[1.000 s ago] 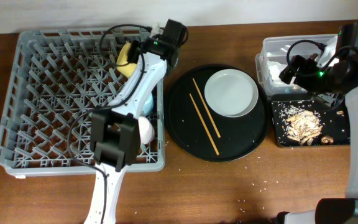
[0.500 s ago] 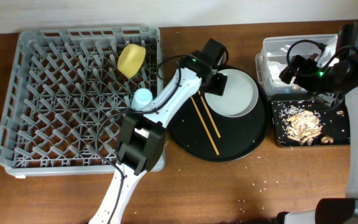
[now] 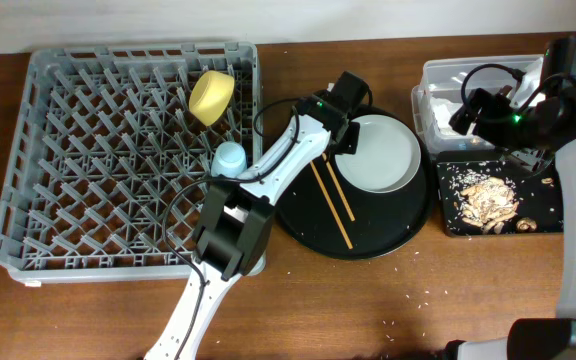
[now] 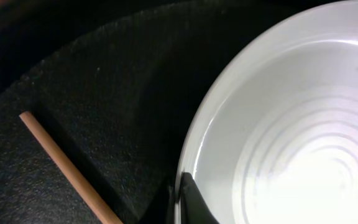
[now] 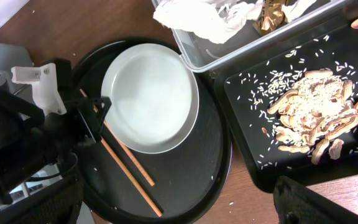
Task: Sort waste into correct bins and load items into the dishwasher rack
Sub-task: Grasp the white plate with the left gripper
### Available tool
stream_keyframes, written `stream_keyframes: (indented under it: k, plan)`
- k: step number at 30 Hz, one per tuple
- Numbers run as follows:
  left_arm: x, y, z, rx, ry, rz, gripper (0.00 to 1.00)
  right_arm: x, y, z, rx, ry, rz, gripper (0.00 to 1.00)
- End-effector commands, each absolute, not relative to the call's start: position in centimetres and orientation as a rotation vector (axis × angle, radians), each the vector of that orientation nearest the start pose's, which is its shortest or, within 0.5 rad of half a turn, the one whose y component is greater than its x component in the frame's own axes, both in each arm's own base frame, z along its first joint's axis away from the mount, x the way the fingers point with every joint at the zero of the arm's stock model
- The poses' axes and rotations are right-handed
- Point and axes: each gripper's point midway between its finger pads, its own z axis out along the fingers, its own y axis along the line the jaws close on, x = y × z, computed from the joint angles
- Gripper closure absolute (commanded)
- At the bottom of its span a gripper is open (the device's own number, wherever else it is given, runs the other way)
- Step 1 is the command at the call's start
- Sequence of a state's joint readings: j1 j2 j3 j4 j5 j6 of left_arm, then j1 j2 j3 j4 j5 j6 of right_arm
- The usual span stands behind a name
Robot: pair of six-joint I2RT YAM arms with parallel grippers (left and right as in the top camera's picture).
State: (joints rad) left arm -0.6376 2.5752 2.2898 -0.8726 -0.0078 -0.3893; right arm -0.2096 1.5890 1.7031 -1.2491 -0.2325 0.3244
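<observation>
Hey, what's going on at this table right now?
The left gripper sits at the rim of the white plate on the round black tray, beside two chopsticks. A yellow bowl and blue cup are in the rack. The right gripper hangs over the clear tub with a napkin in it; food scraps lie in the flat black tray.

Looks like a robotics lab bench: a dishwasher rack (image 3: 88,180) staged on a bare wooden table (image 3: 418,300) against a plain white wall (image 3: 388,15).
</observation>
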Motion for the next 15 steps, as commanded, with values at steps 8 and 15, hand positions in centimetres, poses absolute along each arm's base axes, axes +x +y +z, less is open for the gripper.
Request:
stream_keyframes:
  k: [8,15]
  plan:
    - [51.2,-27.4,21.7,0.374,2.381,0.148,0.99,36.3,-3.8,24.2,0.643,2.635,0.335,0.02]
    - [44.5,-16.3,34.7,0.231,2.25,0.559,1.0,36.3,-3.8,24.2,0.643,2.635,0.335,0.01]
